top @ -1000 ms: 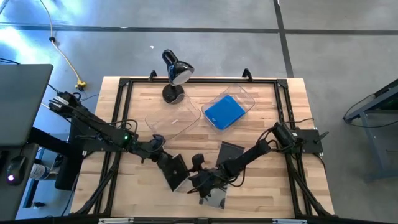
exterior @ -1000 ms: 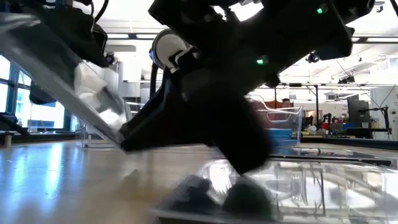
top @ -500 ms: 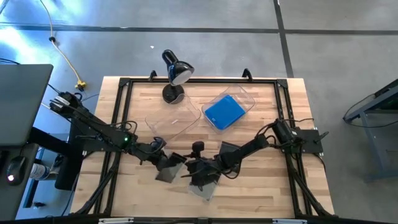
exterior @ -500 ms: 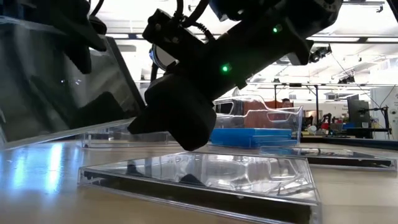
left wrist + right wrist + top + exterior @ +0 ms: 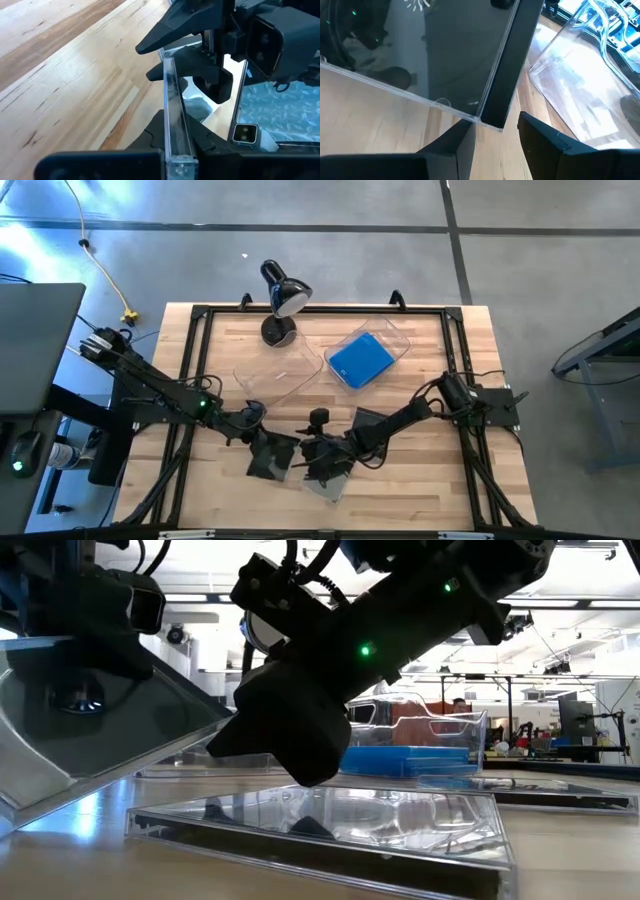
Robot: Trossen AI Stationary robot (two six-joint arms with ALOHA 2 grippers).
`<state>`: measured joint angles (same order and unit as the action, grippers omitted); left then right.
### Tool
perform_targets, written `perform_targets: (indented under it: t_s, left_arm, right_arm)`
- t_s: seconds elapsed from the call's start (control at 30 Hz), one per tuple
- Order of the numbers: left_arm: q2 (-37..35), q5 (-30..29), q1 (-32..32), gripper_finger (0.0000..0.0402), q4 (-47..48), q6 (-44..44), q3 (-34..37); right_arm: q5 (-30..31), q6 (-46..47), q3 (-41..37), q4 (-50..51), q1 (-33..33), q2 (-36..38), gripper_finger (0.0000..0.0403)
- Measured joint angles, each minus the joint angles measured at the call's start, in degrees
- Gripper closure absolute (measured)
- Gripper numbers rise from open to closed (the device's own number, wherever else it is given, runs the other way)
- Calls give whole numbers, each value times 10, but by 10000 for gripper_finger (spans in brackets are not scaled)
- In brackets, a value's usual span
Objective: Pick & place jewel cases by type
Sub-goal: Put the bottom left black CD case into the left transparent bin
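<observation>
- The left gripper (image 5: 262,450) is now closing its fingers on the edge of a dark grey jewel case (image 5: 270,458) near the table's (image 5: 440,480) front edge; half a second ago its fingers were standing wider.
- In the left wrist view the case's clear edge (image 5: 172,125) is sitting between the two dark fingers (image 5: 150,135).
- In the low view that case (image 5: 90,730) is tilting, held up clear of the wood, lower and flatter than a moment before.
- The right gripper (image 5: 318,460) is hovering with fingers apart just above a second clear case (image 5: 330,478) lying flat, much where it was half a second ago.
- A third dark case (image 5: 372,420) is lying under the right arm.
- Blue cases (image 5: 360,360) are resting in the clear bin (image 5: 398,330) by the back edge, beside an empty-looking bin (image 5: 275,375) and a lamp (image 5: 282,300), unchanged.
</observation>
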<state>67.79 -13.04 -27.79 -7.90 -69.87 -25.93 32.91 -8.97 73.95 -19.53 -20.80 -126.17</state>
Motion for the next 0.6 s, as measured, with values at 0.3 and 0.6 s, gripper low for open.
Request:
perform_targets:
  t_s: [0.3, 0.6]
  left_arm:
    - [0, -2, 0, 368, 3, 9, 0]
    - [0, -2, 0, 382, 2, 10, 0]
  right_arm:
    - [27, 0, 0, 1, -2, 0, 263]
    - [57, -5, -1, 13, -18, 2, 263]
